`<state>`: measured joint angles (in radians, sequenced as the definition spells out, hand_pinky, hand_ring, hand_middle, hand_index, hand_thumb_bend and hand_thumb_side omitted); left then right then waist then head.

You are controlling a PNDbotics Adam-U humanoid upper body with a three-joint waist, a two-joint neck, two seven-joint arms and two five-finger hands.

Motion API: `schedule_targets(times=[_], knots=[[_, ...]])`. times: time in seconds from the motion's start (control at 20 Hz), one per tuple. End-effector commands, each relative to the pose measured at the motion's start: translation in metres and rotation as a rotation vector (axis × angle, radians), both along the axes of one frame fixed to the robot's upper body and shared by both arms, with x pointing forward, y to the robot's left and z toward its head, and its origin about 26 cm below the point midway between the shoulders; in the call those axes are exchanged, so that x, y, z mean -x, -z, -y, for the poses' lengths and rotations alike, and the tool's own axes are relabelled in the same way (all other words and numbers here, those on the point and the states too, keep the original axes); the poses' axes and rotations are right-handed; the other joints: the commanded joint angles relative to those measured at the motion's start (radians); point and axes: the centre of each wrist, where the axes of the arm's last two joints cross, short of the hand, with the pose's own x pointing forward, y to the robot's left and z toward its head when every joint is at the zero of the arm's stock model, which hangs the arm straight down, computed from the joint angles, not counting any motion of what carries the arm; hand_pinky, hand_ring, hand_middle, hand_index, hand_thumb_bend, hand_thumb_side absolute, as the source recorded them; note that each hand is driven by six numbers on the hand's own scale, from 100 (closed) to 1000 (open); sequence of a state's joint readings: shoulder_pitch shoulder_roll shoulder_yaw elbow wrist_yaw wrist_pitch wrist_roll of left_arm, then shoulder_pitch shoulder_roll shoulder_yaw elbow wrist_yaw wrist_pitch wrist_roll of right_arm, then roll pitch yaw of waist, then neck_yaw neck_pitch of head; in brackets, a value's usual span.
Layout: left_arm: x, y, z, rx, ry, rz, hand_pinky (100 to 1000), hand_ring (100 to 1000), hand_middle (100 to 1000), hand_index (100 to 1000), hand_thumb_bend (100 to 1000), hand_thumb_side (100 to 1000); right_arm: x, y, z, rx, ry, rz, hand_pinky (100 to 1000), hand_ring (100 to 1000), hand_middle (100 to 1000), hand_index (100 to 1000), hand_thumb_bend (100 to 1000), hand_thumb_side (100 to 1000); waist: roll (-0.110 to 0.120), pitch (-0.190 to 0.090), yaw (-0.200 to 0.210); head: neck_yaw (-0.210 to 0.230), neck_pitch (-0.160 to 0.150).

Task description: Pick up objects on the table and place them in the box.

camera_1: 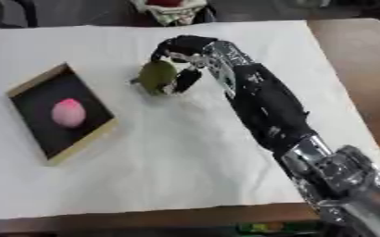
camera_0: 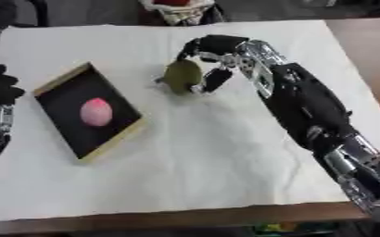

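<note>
An olive-green rounded object (camera_0: pixel 182 75) is held just above the white cloth, right of the box. My right hand (camera_0: pixel 212 58) reaches in from the lower right, fingers and thumb curled round that green object. The box (camera_0: pixel 63 81) is a shallow tray with a wooden rim and black inside, lying on the left of the cloth. A pink round object (camera_0: pixel 96 112) sits in its middle. My left hand (camera_0: pixel 0 85) shows at the left edge beside the box, dark and partly cut off.
A white cloth (camera_0: pixel 225 157) covers most of the brown table (camera_0: pixel 364 41). A red and white thing (camera_0: pixel 177 9) lies past the far edge. The cloth's near half is bare but for part of the box.
</note>
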<state>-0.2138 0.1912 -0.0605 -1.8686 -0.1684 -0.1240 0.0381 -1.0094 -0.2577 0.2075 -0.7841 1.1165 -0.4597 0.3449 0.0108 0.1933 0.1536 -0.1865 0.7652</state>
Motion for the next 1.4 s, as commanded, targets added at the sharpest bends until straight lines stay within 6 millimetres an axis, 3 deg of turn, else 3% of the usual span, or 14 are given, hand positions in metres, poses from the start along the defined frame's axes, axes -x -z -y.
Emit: schedule_targets(times=[0.05,0.1,0.2,0.35,0.65,0.9,1.0,1.1,1.4], knots=[[0.001,-0.007,-0.003,-0.010,-0.007,0.023,692,604,603,775,186,573,-0.003,-0.006,0.003,0.002,0.021,0.040,802,804,774,668,212,163,0.004,-0.016,0.001,0.000,0.005],[0.001,-0.007,-0.003,-0.010,-0.006,0.023,692,604,603,775,185,573,-0.003,-0.006,0.001,-0.011,0.018,0.061,794,794,758,601,195,100,0.004,-0.016,0.002,-0.001,0.005],[0.001,-0.007,-0.003,-0.009,-0.005,0.024,692,603,603,774,183,574,-0.003,-0.009,-0.001,-0.046,0.003,0.116,773,769,716,453,157,100,0.004,-0.016,0.003,-0.002,0.005],[0.001,-0.007,-0.003,-0.009,-0.005,0.022,691,602,602,774,182,576,-0.002,-0.018,-0.007,-0.121,-0.028,0.215,754,748,681,361,110,100,0.002,-0.017,0.006,-0.003,0.005],[0.001,-0.006,-0.002,-0.011,0.006,0.021,690,602,602,774,180,575,0.001,-0.061,-0.028,-0.253,-0.119,0.379,743,740,670,347,105,100,-0.004,-0.022,0.021,-0.009,0.005],[0.000,-0.009,0.001,-0.013,0.029,0.028,689,602,602,774,181,572,0.007,-0.092,-0.056,-0.315,-0.198,0.421,743,740,670,348,107,100,-0.008,-0.022,0.069,-0.027,0.005],[0.000,-0.010,0.003,-0.010,0.039,0.034,688,602,602,774,171,580,0.008,-0.094,-0.067,-0.317,-0.217,0.413,743,740,670,349,147,100,-0.010,-0.019,0.091,-0.036,0.005],[-0.001,-0.012,0.004,-0.007,0.049,0.040,688,602,601,774,182,571,0.008,-0.089,-0.076,-0.313,-0.226,0.394,743,740,670,348,100,100,-0.011,-0.014,0.113,-0.046,0.005],[-0.001,-0.016,0.007,0.011,0.065,0.060,685,599,597,774,182,568,0.012,-0.057,-0.104,-0.279,-0.269,0.320,743,742,673,351,100,100,-0.013,-0.002,0.148,-0.071,0.005]])
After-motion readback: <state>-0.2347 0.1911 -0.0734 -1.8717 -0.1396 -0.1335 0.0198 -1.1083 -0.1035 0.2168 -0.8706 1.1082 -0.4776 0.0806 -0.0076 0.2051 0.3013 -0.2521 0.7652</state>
